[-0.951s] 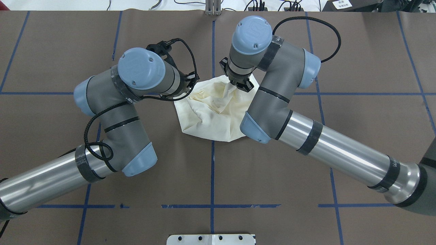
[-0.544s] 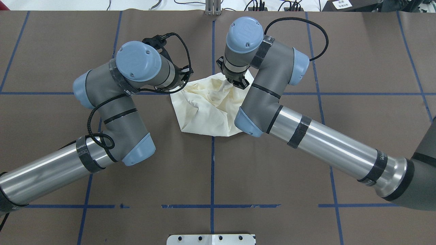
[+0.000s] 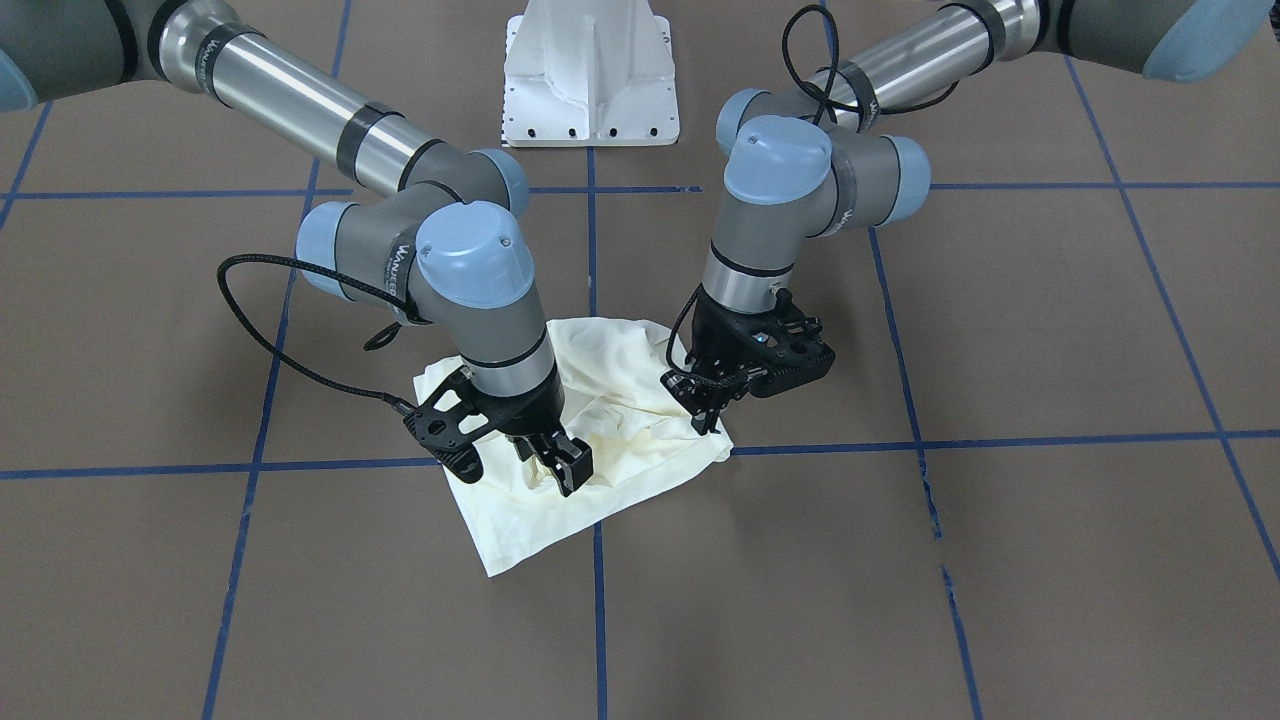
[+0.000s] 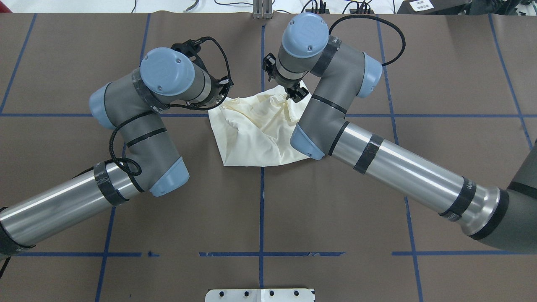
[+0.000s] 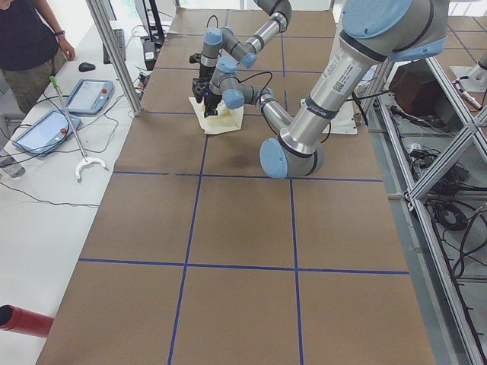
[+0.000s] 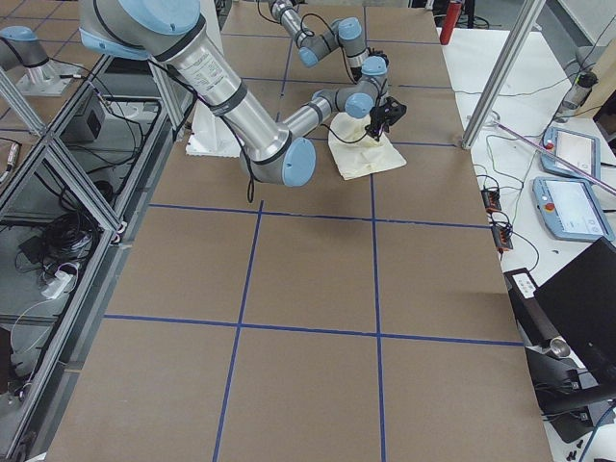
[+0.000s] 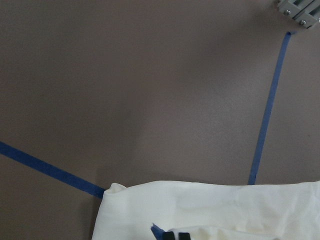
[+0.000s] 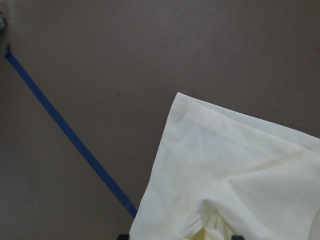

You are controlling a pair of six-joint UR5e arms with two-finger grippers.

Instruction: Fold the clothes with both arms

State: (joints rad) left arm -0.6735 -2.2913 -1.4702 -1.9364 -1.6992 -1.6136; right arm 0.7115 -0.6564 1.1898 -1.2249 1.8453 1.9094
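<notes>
The right gripper is above a raised fold of the cream shirt, jaws opening and clear of the cloth. The left gripper grips the shirt's opposite edge, fingers drawn together on fabric. The shirt lies bunched on the brown table, plain side showing, its middle partly hidden by wrists. Both arms bend steeply down over the shirt.

You can read very little here. White lettering runs along the grey wrist housing of the right arm and looks like "WANJEED", though it is too small to be sure. The left arm carries similar white lettering, too small to read. The shirt shows no print.
</notes>
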